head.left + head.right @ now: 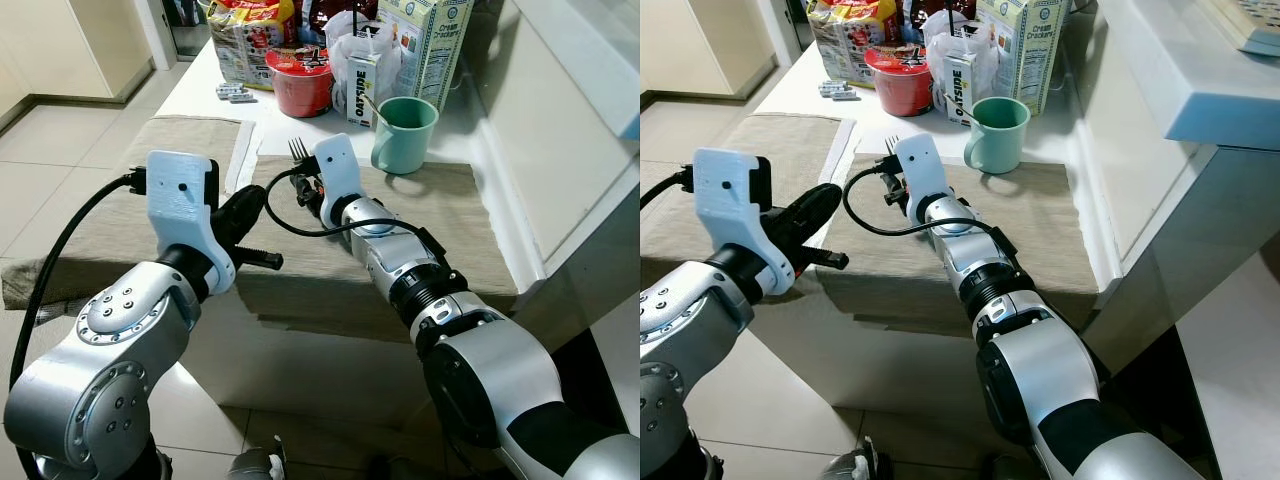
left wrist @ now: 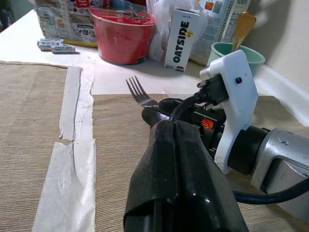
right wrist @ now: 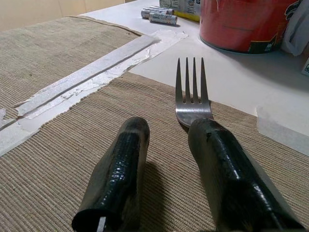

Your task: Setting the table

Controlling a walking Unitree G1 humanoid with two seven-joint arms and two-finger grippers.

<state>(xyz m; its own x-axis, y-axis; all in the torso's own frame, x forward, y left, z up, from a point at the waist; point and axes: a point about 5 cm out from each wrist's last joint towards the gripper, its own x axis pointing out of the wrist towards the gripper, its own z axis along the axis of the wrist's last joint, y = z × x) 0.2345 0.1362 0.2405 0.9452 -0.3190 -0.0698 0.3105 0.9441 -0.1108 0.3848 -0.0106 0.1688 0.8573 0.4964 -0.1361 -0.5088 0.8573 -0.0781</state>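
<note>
Silver metal fork (image 3: 192,94), four thin tines, lying flat on the beige woven placemat (image 1: 440,215) near its far edge, tines aimed at the red bowl (image 1: 300,82). Right hand (image 3: 166,159) sits low over it, fingers spread apart, one finger covering the handle. Left hand (image 2: 181,159) is pressed closed, hovering just beside it above the desk (image 1: 200,85). Green mug (image 1: 404,133) stands nearby.

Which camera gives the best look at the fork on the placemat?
The right wrist view: the fork lies close ahead, all tines sharp, its neck passing under one finger of the right gripper. The left wrist view shows its tines beside that gripper; both eye views show just the tines, small.
</note>
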